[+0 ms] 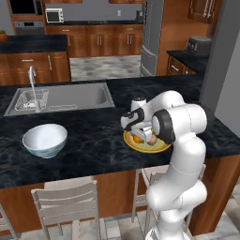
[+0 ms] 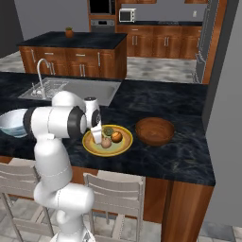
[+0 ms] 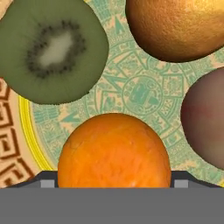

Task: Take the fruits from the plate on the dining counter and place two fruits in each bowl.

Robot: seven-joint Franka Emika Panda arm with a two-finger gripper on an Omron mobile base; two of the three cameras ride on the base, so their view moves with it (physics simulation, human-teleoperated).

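Zero of four fruits delivered so far, judging by both bowls: nothing inside the deep white bowl with the blue-grey patterned outside [image 1: 44, 140], nothing inside the dark brown wooden bowl [image 2: 154, 131]. All four still on the wide flat plate with the yellow-orange rim and pale green centre [image 2: 120, 149], itself on the black marbled stone bench [image 1: 93, 145] with the white bowl well off at 9 o'clock and the wooden bowl just beside at 3 o'clock.

Claw [image 2: 98, 137] down low over the plate, tips spread wide astride the bright orange round fruit [image 3: 113, 148]. Cannot tell whether the pads already press it. First pick only begun, by this reading; four carries left, two per bowl.

From the hand view alone:
- green cut-faced kiwi-like fruit [image 3: 52, 48] at 10 o'clock
- darker yellow-orange fruit [image 3: 179, 26] at 1 o'clock
- reddish-tan fruit [image 3: 205, 118] at 3 o'clock
- bright orange fruit at 6 o'clock, between the tips

From the right base view: wooden bowl, plus three fruits at the claw's 3 o'clock side. From the left base view: plate half hidden behind the arm, white bowl's hollow plainly open.
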